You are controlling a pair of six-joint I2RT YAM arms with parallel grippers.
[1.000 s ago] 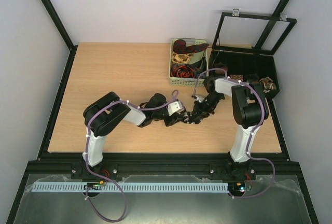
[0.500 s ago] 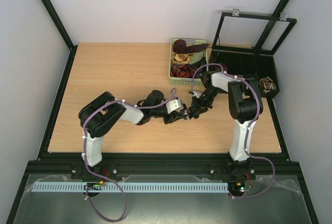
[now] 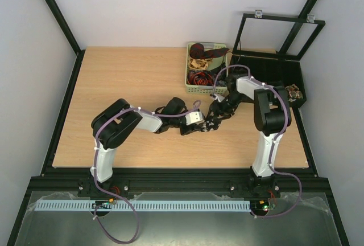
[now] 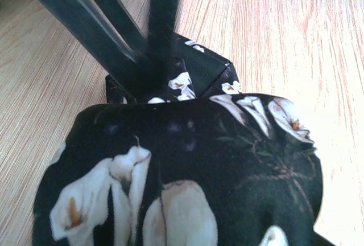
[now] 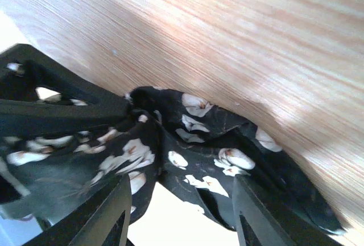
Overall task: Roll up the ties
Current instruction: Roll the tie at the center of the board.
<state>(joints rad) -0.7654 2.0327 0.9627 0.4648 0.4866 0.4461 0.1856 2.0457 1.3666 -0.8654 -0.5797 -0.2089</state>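
The black fabric necktie (image 4: 187, 166), printed with white lilies, lies bunched on the wooden table (image 3: 125, 86) just on the arms' side of the pale green slotted basket (image 3: 206, 69). It looks soft, light and slippery, so it is probably best pinched at a flat folded edge. The right gripper (image 5: 181, 184) is parted, clasping nothing. The left gripper (image 3: 202, 124) is buried in cloth, its grip impossible to tell.

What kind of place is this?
Probably a robot lab's test bench: a left arm and right arm bolted to a wooden table, white walls around it, and a basket of ties.
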